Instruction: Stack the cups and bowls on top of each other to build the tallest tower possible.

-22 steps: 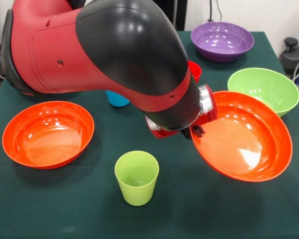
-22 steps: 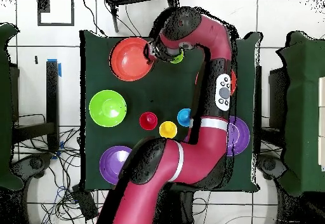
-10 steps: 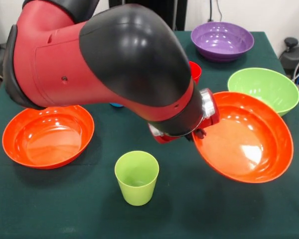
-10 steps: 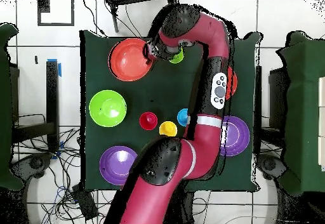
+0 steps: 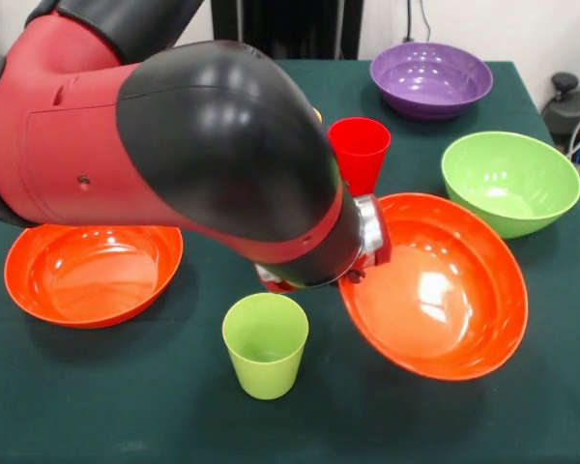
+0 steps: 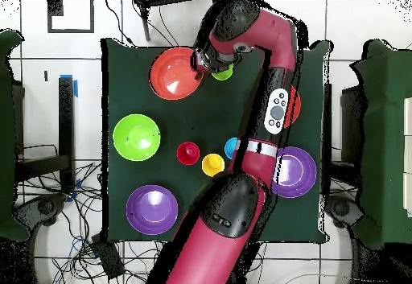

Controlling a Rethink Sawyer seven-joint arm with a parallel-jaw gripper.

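Observation:
My gripper (image 5: 356, 272) is shut on the left rim of a wide orange bowl (image 5: 430, 290) and holds it tilted above the table, just right of the upright light green cup (image 5: 264, 343). In the overhead view the gripper (image 6: 198, 62) sits between that bowl (image 6: 174, 73) and the green cup (image 6: 222, 73). The red cup (image 5: 360, 150) stands behind the bowl. The yellow cup (image 6: 212, 165) and blue cup (image 6: 232, 147) stand by the red cup (image 6: 187, 153). The purple cup is hidden.
A second orange bowl (image 5: 92, 271) lies at the left, partly under my arm. The light green bowl (image 5: 510, 179) and a purple bowl (image 5: 430, 77) are at the right and far right. Another purple bowl (image 6: 151, 208) and one under the arm (image 6: 294, 173) show overhead.
My gripper has carried the orange bowl leftward in the front view, closer to the light green cup. The arm has swung aside, uncovering the red cup.

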